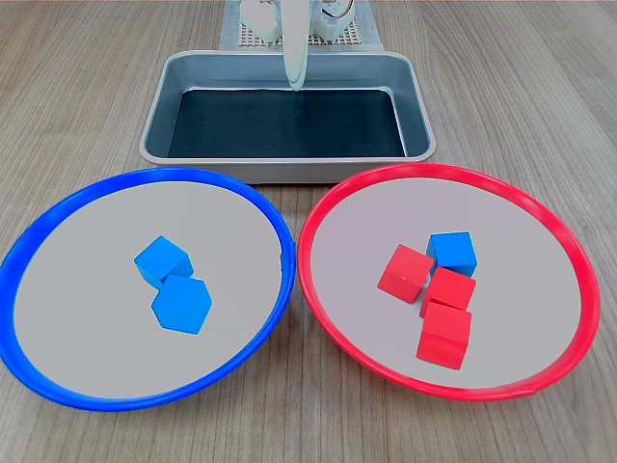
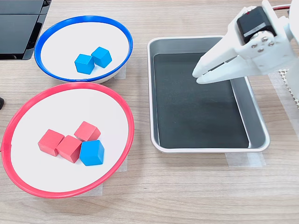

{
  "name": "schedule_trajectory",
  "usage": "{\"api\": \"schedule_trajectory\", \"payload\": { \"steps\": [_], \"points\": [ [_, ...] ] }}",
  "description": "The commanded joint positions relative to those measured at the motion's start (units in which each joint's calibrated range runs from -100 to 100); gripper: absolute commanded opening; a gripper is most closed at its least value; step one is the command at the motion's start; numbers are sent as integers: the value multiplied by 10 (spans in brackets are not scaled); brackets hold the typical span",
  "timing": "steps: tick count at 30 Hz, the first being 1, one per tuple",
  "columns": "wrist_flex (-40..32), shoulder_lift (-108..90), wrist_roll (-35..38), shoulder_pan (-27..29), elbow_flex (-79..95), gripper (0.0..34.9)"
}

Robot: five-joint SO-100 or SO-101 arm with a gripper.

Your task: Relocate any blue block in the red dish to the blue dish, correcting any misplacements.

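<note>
One blue block (image 1: 453, 253) (image 2: 92, 152) lies in the red dish (image 1: 443, 168) (image 2: 70, 85), touching a cluster of three red cubes (image 1: 446, 311) (image 2: 69, 148). The blue dish (image 1: 145, 175) (image 2: 84, 17) sits beside it, on the first exterior view's left, and holds two more blue cubes (image 1: 174, 285) (image 2: 92, 60). My white gripper (image 1: 294, 82) (image 2: 196, 77) hangs above the metal tray, well away from both dishes. Its jaws are shut with nothing between them.
A rectangular metal tray (image 1: 154, 125) (image 2: 210, 148) with a dark floor lies behind the dishes, under the gripper. The arm's base (image 1: 289, 19) stands beyond it. A black object (image 2: 18, 28) sits at the second exterior view's upper left.
</note>
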Motion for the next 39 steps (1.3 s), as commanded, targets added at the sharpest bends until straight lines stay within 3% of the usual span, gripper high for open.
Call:
{"api": "schedule_trajectory", "payload": {
  "steps": [1, 39],
  "points": [
    [1, -1, -2, 5, -2, 0],
    [1, -1, -2, 5, -2, 0]
  ]
}}
